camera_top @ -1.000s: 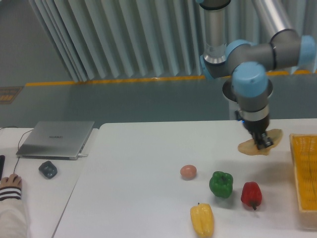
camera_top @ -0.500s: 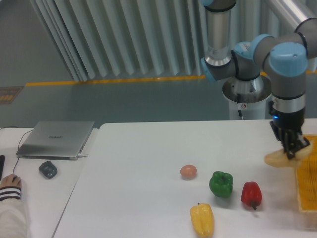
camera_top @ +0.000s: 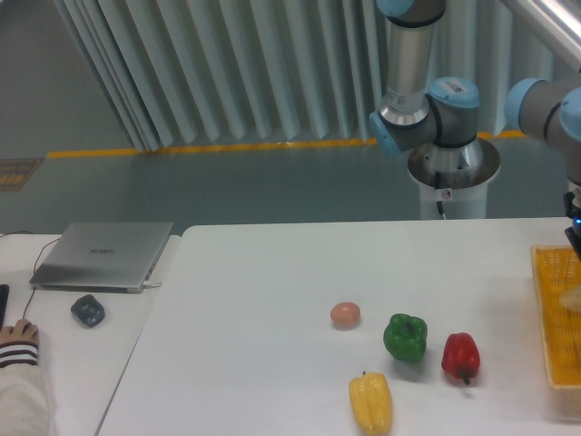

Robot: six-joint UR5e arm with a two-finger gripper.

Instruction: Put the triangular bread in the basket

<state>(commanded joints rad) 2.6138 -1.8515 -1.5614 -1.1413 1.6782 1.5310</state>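
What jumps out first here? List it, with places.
Three bright peppers sit on the white table: a green pepper, a red pepper to its right and a yellow pepper nearest the camera. A yellow basket lies at the right edge, and the blue-jointed robot arm rises behind the table.

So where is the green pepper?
The green pepper sits on the white table toward the right of the camera view, between the small pinkish ball and the red pepper, with the yellow pepper in front.
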